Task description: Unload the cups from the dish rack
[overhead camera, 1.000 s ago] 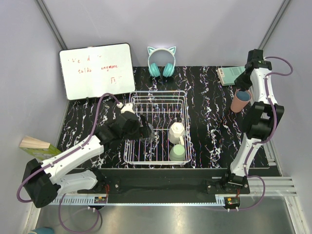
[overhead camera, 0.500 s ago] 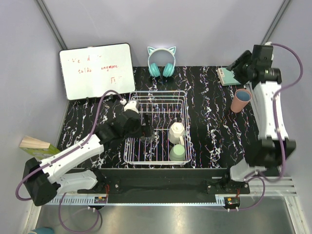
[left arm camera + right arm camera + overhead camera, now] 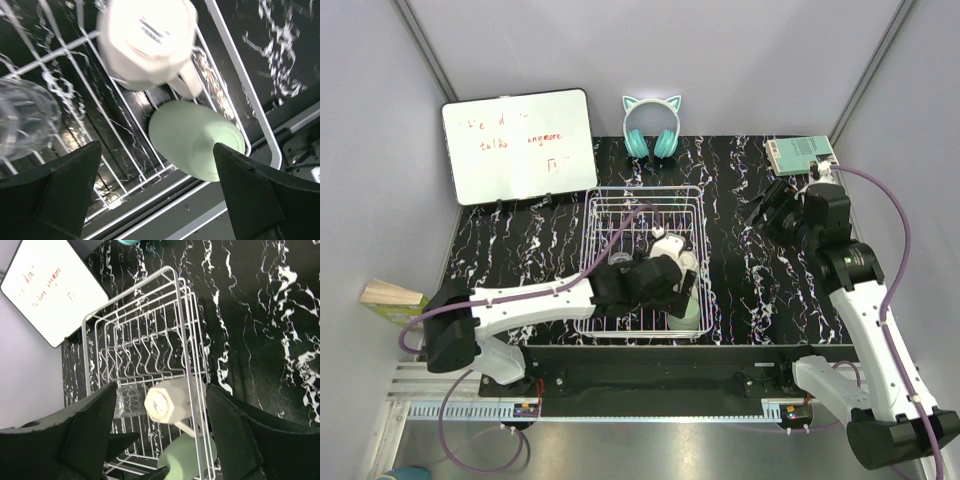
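The dish rack (image 3: pixel 620 225) is sitting in the middle of the bench (image 3: pixel 750 280). It is a rectangular basket of thin white coated wire with a grid floor and bent upright tines, and the bench surface is glossy black with white veins.

Three cups are sitting in the rack. The cream mug (image 3: pixel 147 40) is showing a faceted, glazed body, and its looped handle is pointing toward the sage-green cup (image 3: pixel 195 145). That cup is smooth, matte and tapered, and it is lying just beside the mug at the near right corner. The clear glass (image 3: pixel 25 122) is resting to their left.

The left gripper (image 3: pixel 156 149) is hovering over the mug and green cup with its dark wedge-shaped fingers spread wide, grasping nothing. The right gripper (image 3: pixel 161 390) is hanging above the bench to the right of the rack, likewise released, with nothing between its fingers.

From above, the left arm's wrist is covering most of the glass and part of the mug. In the left wrist view the mug's upper face is glaring white, so I cannot tell whether it is upright or upturned. The glass is blurring there and running off the left edge.

A whiteboard (image 3: pixel 518 145) is leaning at the far left, its red handwriting too small to read, near teal cat-ear headphones (image 3: pixel 651 125).
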`<state>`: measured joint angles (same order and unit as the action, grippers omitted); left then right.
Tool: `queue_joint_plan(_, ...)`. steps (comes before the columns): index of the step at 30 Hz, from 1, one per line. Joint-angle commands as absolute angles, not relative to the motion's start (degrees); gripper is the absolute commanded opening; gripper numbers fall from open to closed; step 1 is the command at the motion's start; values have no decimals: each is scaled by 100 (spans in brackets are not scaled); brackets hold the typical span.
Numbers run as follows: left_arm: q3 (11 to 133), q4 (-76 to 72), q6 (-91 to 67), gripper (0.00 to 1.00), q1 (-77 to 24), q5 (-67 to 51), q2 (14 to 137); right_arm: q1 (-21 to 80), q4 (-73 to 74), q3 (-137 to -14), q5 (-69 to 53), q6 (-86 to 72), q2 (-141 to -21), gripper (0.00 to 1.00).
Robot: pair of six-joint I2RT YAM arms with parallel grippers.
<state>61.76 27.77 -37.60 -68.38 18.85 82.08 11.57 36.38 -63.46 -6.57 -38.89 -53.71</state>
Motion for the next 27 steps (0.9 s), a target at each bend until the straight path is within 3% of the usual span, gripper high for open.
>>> queue_joint_plan(1, 6539, 2593, -3850, 99, -7171, 2171, 8489, 1213, 3516, -5969, -597, -3867, -4686, 80)
queue_joint_plan(10, 6741, 2426, -3815, 99, -7470, 2443, 8578, 1213, 3463, -5143, -844, -3999, -4149, 80)
queue_joint_plan(23, 6812, 2487, -3885, 99, -7515, 1881, 9571, 1213, 3498, -4834, -835, -4052, -3779, 79)
queue_joint_plan(25, 6785, 2479, -3902, 92, -7515, 1916, 9536, 1213, 3498, -4825, -852, -4052, -3762, 80)
queue_joint_plan(27, 6768, 2487, -3902, 70, -7515, 2047, 9379, 1213, 3498, -4808, -844, -4060, -3718, 79)
